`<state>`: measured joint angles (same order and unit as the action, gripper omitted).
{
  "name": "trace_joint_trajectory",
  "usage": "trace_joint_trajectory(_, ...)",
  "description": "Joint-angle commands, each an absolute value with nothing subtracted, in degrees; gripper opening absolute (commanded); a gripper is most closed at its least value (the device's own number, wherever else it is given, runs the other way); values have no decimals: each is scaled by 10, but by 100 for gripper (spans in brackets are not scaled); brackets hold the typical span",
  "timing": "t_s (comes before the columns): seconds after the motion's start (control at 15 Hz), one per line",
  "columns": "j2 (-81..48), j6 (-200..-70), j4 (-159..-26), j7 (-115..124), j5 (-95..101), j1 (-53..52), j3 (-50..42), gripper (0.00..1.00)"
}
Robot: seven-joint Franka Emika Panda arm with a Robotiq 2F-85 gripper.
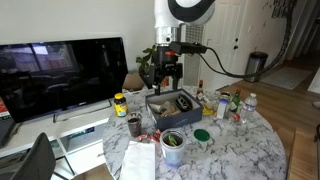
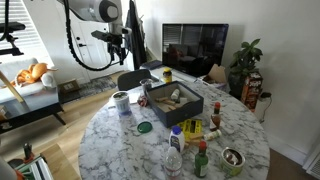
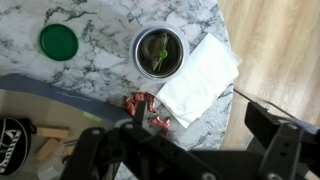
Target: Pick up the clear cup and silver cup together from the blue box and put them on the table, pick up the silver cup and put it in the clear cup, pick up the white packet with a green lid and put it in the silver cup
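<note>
One arm | high over table | jaws pointing down; wide apart; empty

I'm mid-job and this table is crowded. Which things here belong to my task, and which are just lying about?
Job:
clear cup
silver cup
white packet with green lid, sitting in the silver cup
blue box
table

Lying about:
green disc
white napkin
dark tumbler
water bottle
television
</note>
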<state>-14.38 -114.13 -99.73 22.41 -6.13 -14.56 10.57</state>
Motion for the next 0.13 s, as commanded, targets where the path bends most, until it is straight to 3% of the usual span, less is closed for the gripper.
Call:
trace_joint_trajectory(0.0,-144,-1142,-997,224,-62,-148,103,100)
trace_joint_trajectory(0.07,-145,-1143,-998,225,-62,-148,103,100)
